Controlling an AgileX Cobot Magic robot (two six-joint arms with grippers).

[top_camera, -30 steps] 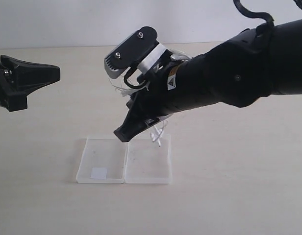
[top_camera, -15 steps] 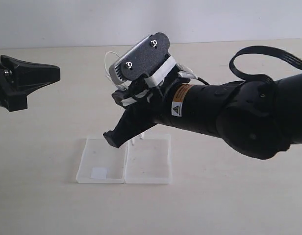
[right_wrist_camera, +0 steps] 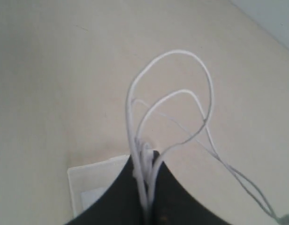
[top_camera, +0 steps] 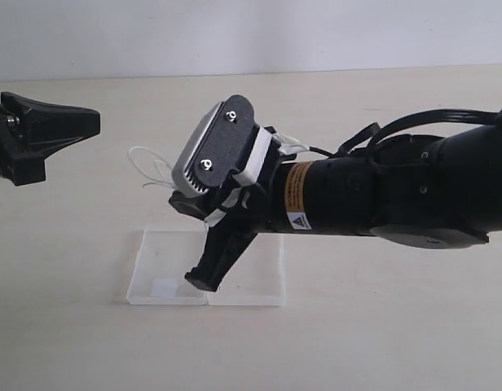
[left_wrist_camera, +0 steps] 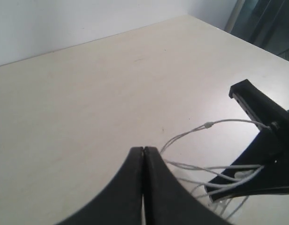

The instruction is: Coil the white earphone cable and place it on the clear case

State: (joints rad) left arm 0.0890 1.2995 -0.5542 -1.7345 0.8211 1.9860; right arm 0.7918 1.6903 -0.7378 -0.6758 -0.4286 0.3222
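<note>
The white earphone cable is bunched into loops, and my right gripper is shut on the strands. In the exterior view the right gripper points down over the middle of the clear case. The cable loops stick out to the left of the wrist, above the table. The case lies open and flat, with a small white patch in its left half. My left gripper hovers shut at the far left, holding nothing. In the left wrist view the cable hangs just beyond the left gripper.
The light wooden table surrounds the case on all sides. The bulky right arm stretches in from the right and hides the case's back edge. A pale wall runs behind the table.
The right gripper has swung down and rotated, its tip dropping from above the case's back edge to over the case's middle. The cable loops now trail to the left. The left arm is still.
</note>
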